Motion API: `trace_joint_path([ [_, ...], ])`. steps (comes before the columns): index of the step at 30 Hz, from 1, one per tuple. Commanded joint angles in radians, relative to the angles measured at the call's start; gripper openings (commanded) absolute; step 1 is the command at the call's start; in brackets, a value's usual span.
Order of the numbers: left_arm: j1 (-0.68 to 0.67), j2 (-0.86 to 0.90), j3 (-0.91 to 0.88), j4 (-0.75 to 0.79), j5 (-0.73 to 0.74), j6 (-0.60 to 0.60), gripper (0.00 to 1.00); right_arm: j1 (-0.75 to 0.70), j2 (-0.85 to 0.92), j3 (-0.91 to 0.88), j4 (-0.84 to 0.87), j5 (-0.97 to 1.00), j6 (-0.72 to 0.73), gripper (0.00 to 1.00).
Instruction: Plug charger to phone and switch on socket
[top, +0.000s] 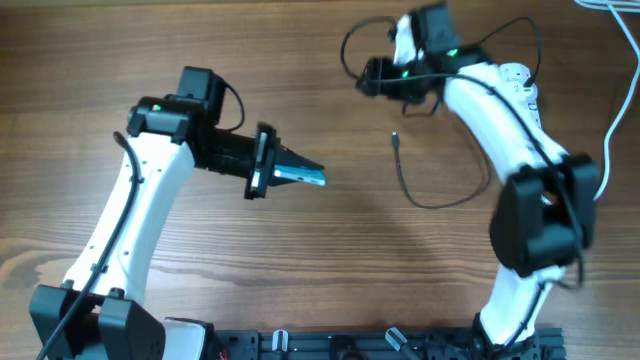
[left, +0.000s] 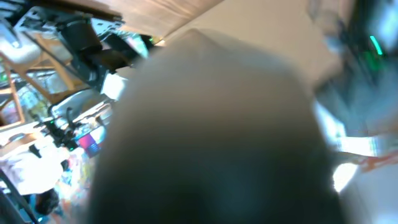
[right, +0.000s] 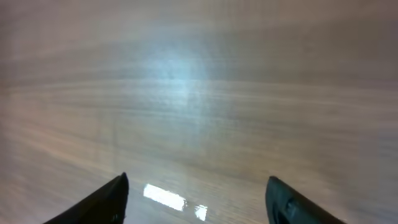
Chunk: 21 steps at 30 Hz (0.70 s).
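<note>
With the left gripper (top: 283, 170) clamping the phone (top: 308, 178), the right gripper (right: 198, 208), gaping wide and empty, is probably needing to pinch the charger (top: 396, 140) just behind its tip.

A: What colour is the phone (top: 303, 178)?
B: Turquoise-blue. The charger (top: 425, 197) cable is black.
A: The table (top: 300, 290)?
B: Brown wood, streaked grain. The left arm (top: 140, 210) and right arm (top: 490, 100) are white with black joints and green lights. The far-right cord (top: 620, 100) is white.

Robotics lab: wood table (top: 330, 260), cluttered equip. racks (left: 62, 118) in bkgd.
</note>
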Motion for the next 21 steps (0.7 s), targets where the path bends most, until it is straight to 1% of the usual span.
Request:
trace_joint_path([
  [1, -0.064, -0.028, 0.016, -0.003, 0.016, -0.021, 0.04, 0.002, -0.077, 0.023, -0.150, 0.141, -0.106, 0.73],
  [4, -0.113, -0.032, 0.016, -0.003, -0.008, -0.021, 0.04, 0.002, -0.077, 0.001, -0.291, 0.195, -0.101, 0.76],
  [6, -0.142, -0.033, 0.016, -0.021, -0.025, -0.021, 0.04, 0.002, -0.076, -0.044, -0.329, 0.200, -0.101, 0.76],
  [8, -0.182, -0.033, 0.016, -0.033, -0.027, -0.021, 0.04, 0.002, -0.076, -0.100, -0.319, 0.200, -0.101, 0.76],
  [11, -0.217, -0.033, 0.016, -0.051, -0.070, -0.022, 0.04, 0.002, -0.075, -0.160, -0.306, 0.200, -0.100, 0.76],
  [13, -0.247, -0.033, 0.016, -0.085, -0.077, -0.022, 0.04, 0.002, -0.075, -0.193, -0.295, 0.200, -0.100, 0.77],
  [18, -0.303, -0.033, 0.016, -0.113, -0.091, -0.036, 0.04, 0.002, -0.075, -0.246, -0.279, 0.199, -0.101, 0.77],
  [19, -0.302, -0.033, 0.016, -0.096, -0.154, -0.086, 0.04, 0.002, -0.075, -0.255, -0.268, 0.199, -0.098, 0.76],
  [20, -0.293, -0.031, 0.016, -0.047, -0.249, -0.153, 0.04, 0.002, -0.075, -0.272, -0.243, 0.200, -0.076, 0.73],
  [21, -0.287, -0.030, 0.016, -0.014, -0.301, -0.184, 0.04, 0.002, -0.075, -0.290, -0.219, 0.199, -0.063, 0.71],
])
